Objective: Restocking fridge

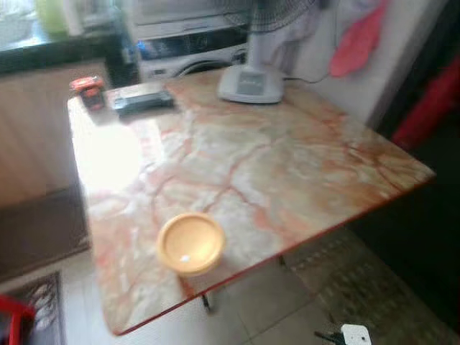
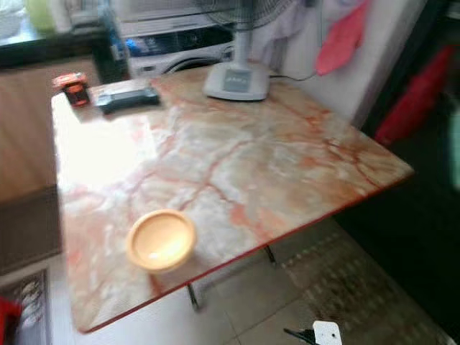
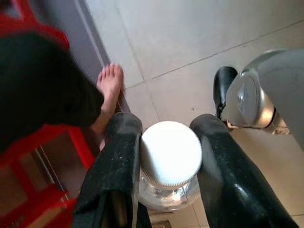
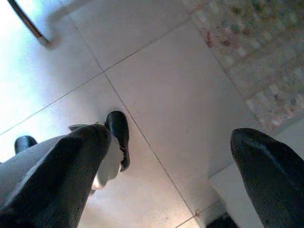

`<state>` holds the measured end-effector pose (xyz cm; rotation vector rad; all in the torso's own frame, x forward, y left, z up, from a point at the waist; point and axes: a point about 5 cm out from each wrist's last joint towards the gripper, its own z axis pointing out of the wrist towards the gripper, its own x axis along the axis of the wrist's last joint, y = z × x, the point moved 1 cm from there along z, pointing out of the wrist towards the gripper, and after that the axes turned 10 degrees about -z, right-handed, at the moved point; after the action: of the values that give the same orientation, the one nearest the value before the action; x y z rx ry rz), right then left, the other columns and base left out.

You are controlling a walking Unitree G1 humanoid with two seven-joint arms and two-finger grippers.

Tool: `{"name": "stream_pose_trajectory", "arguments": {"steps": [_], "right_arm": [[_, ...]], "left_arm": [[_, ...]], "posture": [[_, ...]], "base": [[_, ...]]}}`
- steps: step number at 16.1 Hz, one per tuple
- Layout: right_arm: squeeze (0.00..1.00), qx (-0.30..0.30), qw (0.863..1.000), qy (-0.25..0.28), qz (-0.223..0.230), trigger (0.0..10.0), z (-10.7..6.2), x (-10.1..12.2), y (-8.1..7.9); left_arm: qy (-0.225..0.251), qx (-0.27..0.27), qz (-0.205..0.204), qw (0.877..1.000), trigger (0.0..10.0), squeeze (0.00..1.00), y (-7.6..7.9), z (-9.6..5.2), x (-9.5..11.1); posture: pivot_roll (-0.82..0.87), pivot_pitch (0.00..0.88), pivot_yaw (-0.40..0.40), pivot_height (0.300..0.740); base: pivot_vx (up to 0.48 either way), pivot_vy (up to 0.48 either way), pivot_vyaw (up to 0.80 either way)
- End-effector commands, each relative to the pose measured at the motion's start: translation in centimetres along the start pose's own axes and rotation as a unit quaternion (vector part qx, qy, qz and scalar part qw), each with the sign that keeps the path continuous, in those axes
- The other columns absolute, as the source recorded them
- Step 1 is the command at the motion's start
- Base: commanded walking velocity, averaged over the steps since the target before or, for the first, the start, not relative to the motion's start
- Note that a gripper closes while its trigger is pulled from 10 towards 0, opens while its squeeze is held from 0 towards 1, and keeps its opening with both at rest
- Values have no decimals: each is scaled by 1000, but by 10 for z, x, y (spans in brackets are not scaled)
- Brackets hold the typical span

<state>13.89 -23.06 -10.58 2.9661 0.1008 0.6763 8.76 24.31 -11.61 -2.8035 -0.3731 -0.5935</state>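
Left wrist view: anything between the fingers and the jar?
No. The left gripper is already shut on the white-lidded jar, one finger on each side of the lid, nothing wedged between. No fridge is visible, so that path can't be judged.

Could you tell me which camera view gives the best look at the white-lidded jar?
The left wrist view: the jar sits between the left gripper's jaws, its white lid facing the camera and clear glass below. The eye views show the marble table instead.

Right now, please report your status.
Left gripper shut on white-lidded jar. Right gripper open, empty. Marble table ahead, yellow bowl near its edge.
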Motion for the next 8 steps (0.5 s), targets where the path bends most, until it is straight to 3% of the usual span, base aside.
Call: {"name": "stream_pose_trajectory", "arguments": {"steps": [1, 3, 8], "right_arm": [[0, -1, 1000, -6, 1, 10000, -1, -5, 1], [0, 1, 1000, -6, 0, 10000, -1, -4, 1], [0, -1, 1000, 10, 19, 10000, -1, -1, 2]], "left_arm": [[5, 0, 3, 1000, 10000, 0, 2, 1, 5], [5, -1, 2, 1000, 10000, 0, 3, 1, 5], [5, 0, -6, 1000, 10000, 0, 2, 1, 5]], "posture": [[61, 0, -13, 740], [61, 0, -13, 740], [58, 0, -10, 740]], "base": [[0, 0, -800], [0, 0, -800], [0, 0, 0]]}}
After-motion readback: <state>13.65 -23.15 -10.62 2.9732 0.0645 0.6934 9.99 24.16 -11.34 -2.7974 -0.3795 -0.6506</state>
